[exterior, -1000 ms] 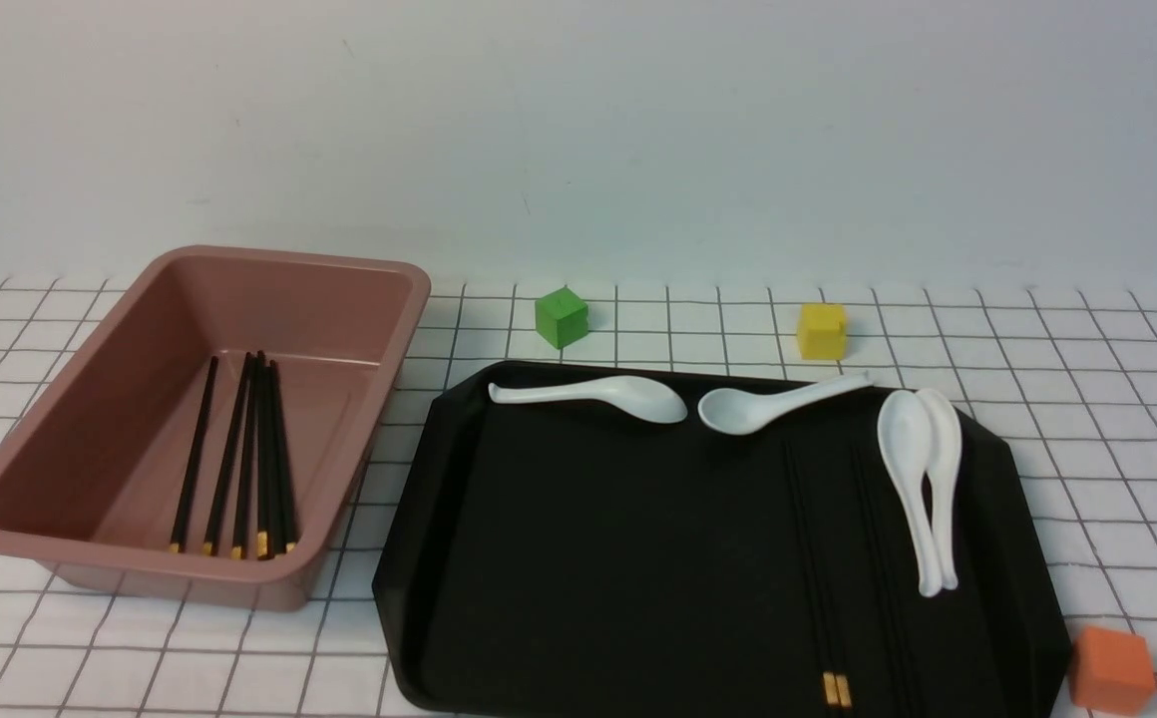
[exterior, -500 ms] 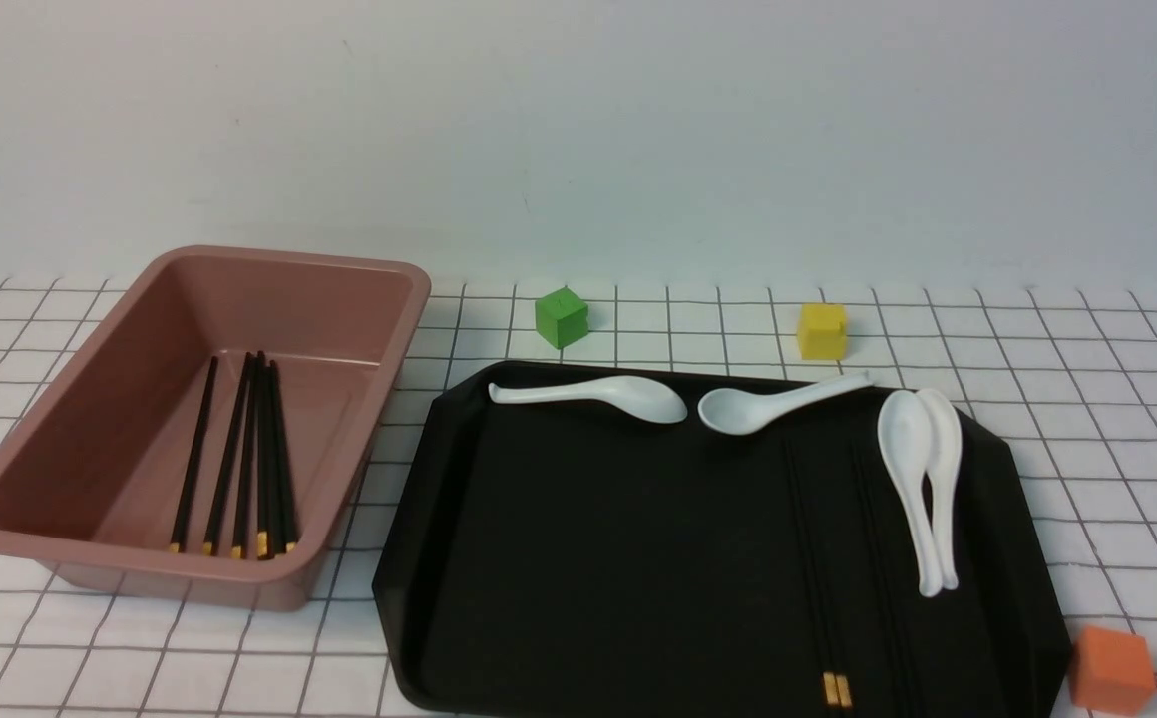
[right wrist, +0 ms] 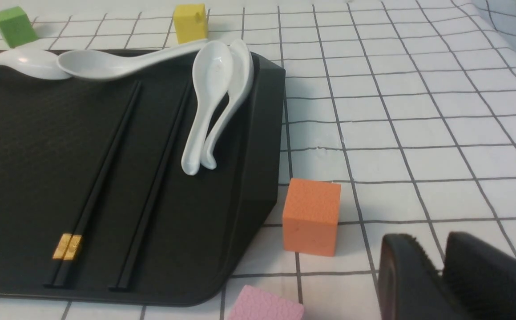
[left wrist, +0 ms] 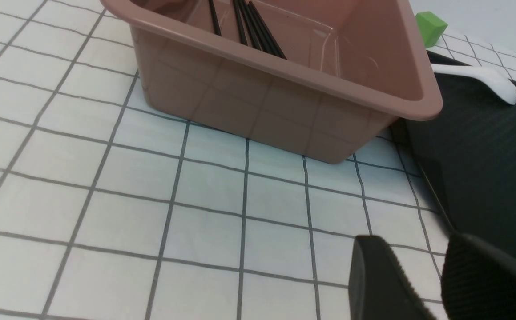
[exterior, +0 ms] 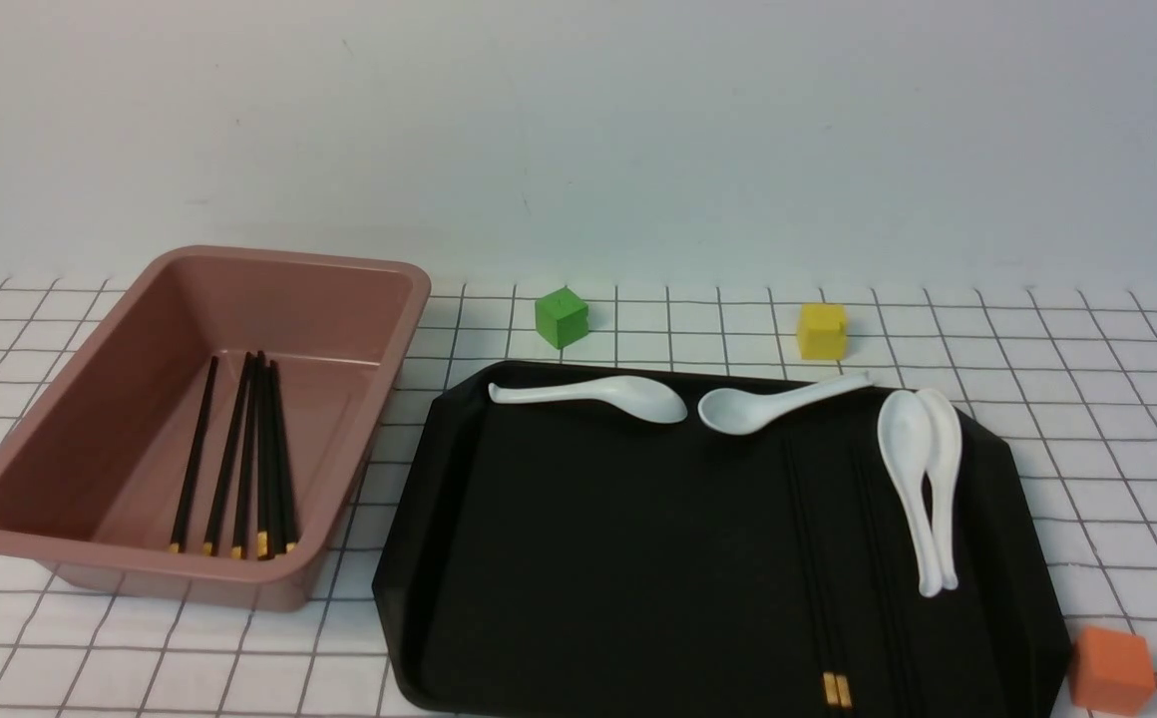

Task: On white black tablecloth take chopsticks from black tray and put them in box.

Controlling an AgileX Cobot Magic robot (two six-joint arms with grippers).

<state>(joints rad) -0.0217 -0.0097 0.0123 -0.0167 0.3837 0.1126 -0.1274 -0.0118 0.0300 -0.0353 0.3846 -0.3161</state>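
In the left wrist view, we are seeing black chopsticks [left wrist: 260, 31] lying inside the pinkish-brown box [left wrist: 249, 93] on the gridded tablecloth [left wrist: 204, 222]. Beside it, the black tray [left wrist: 485, 169] is holding a white spoon [left wrist: 485, 78]; a green cube [left wrist: 429, 29] is sitting nearby.

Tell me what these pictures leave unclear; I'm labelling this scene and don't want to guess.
- Pink block: cut off by the right wrist view's edge.
- Gold ends of the chopsticks in the bin: hidden behind its near wall in the left wrist view.
- Tray's near right corner: cut off by the front view's bottom edge.
- Right-hand chopsticks in the tray: lower ends cut off there too.
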